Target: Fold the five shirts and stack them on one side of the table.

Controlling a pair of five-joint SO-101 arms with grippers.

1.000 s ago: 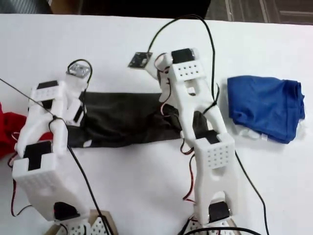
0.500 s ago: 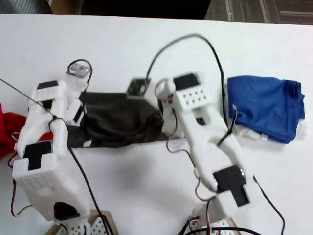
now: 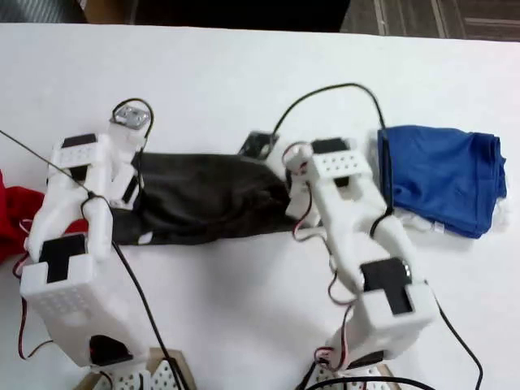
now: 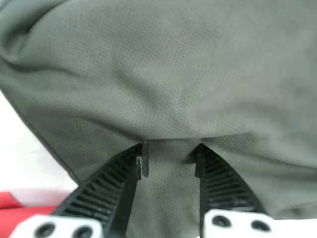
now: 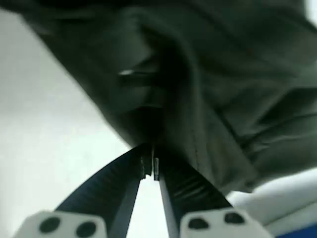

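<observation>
Looking down from the high view, I am seeing the dark shirt (image 3: 203, 199) lying stretched across the middle of the white worktop (image 3: 244, 73), rumpled and partly gathered. The left arm (image 3: 73, 203) is leaning over one end of it and the right arm (image 3: 349, 195) is leaning over the other. The blue shirt (image 3: 439, 175) is lying in a loose folded bundle on the right arm's side, apart from the dark shirt. The red shirt (image 3: 12, 215) is bunching at the worktop's edge beside the left arm, which is partly hiding it.

Switching to the left wrist view, I am watching the left end effector (image 4: 171, 157) sitting part open, its two fingers apart with their tips down against the dark shirt. Cloth is showing in the gap, and a soft ridge of fabric is lying just beyond the tips. I cannot tell whether any cloth is caught between them. A strip of red is showing in one corner, next to bare worktop.

Turning to the right wrist view, I am seeing the right end effector (image 5: 151, 167) sitting closed almost to nothing, pinching the dark shirt at its edge. The cloth is hanging over the tips in heavy folds. Bare worktop is lying to one side, and a bit of blue is showing at the far corner
</observation>
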